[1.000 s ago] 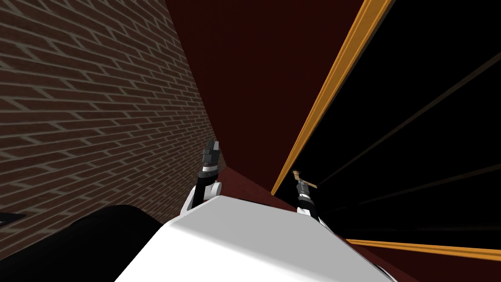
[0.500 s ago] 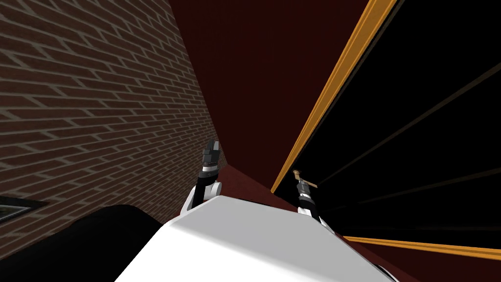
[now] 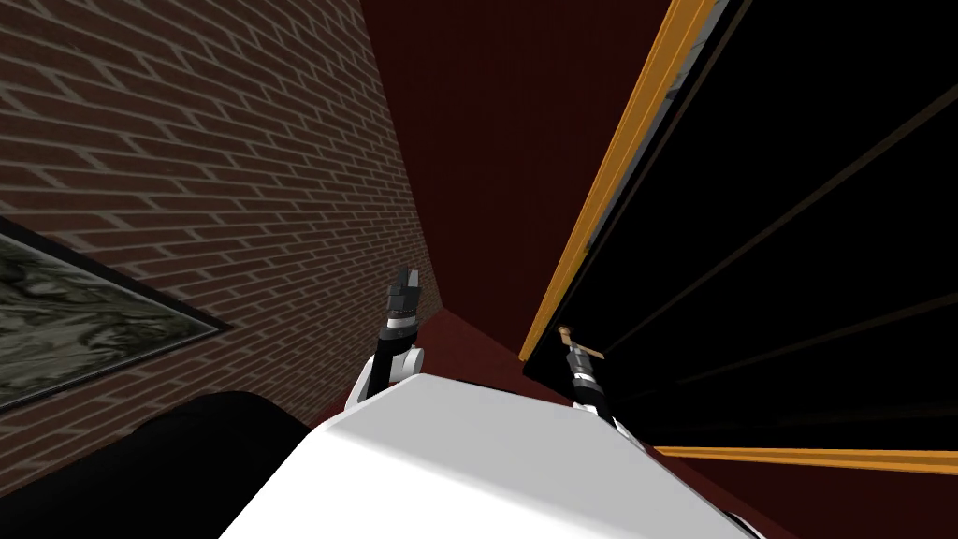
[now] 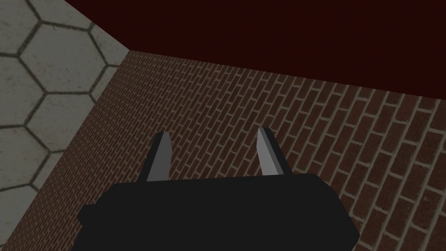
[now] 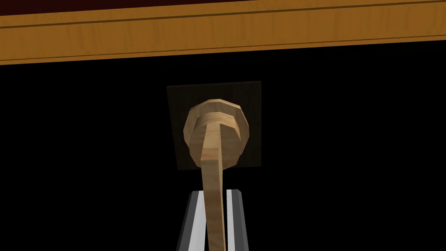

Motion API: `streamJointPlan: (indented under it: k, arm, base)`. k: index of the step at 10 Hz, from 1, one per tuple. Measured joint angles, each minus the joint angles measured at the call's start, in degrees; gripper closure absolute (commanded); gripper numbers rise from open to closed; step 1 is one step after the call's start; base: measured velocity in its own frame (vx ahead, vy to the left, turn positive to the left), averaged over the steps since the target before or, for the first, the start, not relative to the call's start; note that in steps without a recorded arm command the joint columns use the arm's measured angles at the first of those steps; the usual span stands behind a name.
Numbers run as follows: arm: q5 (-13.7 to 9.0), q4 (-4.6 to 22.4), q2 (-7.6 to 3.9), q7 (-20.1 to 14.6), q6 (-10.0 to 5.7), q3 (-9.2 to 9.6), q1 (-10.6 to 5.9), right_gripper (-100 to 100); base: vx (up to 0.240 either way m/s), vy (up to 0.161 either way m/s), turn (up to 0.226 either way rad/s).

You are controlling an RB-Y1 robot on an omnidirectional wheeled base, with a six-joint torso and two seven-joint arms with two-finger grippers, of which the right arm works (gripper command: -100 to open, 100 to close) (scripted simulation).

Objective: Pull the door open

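The door (image 3: pixel 795 234) is a black panel with faint lines, set in an orange wooden frame (image 3: pixel 608 187) on my right. Its light wooden lever handle (image 5: pixel 215 130) sits on a dark square plate. My right gripper (image 5: pixel 214 194) is shut on the lever, one finger (image 5: pixel 194 218) pressing each side. In the head view the right gripper (image 3: pixel 573 354) sits at the handle (image 3: pixel 587 354) near the door's lower edge. A thin gap shows between the door's edge and the frame. My left gripper (image 3: pixel 407 279) is raised beside the brick wall, and its fingers (image 4: pixel 159 157) stand open, holding nothing.
A brick wall (image 3: pixel 187 140) runs close along my left, with a framed picture (image 3: pixel 65 309) on it. A dark red wall (image 3: pixel 496 140) closes the narrow passage ahead. A strip of dark red floor (image 3: pixel 468 342) lies between wall and door.
My head view has swung, bringing the picture on the brick wall into sight. The door's edge has come slightly off the orange frame. Both grippers keep their places relative to me.
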Motion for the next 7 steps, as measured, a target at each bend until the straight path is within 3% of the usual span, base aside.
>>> streamJointPlan:
  k: [3, 7]
  arm:
    - [0.7, -0.9, -0.68, -1.3, -0.04, 1.10, 0.82, 100]
    - [1.5, -1.7, -2.15, -3.2, -1.37, 3.08, 1.90, 100]
  base:
    - [-0.138, -0.016, 0.066]
    - [-0.213, -0.033, 0.092]
